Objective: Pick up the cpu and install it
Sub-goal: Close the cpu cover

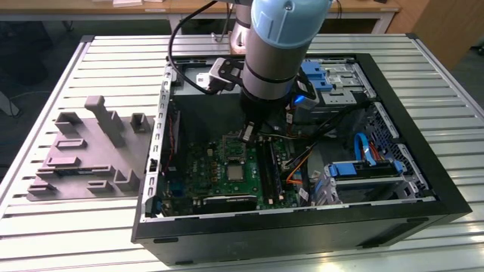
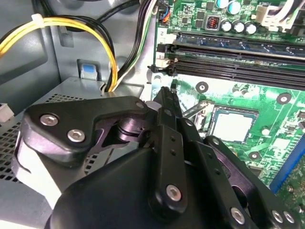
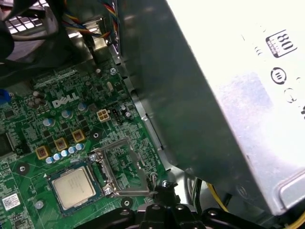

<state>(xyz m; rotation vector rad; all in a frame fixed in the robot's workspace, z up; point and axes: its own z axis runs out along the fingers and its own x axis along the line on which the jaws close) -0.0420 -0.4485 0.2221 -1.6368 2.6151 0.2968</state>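
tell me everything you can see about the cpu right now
The cpu is a small flat square chip with a silvery metal top and a thin green rim. It lies flat in its socket on the green motherboard, with the metal socket frame swung open beside it. Nothing holds it: the gripper hangs above the board, off to one side of the chip.

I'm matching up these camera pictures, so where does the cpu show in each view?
Exterior view: cpu mid-motherboard, inside the open case.
Second wrist view: cpu in its socket, beyond the gripper.
First wrist view: cpu beside the open socket frame.
Shared landmark: the green motherboard around it.
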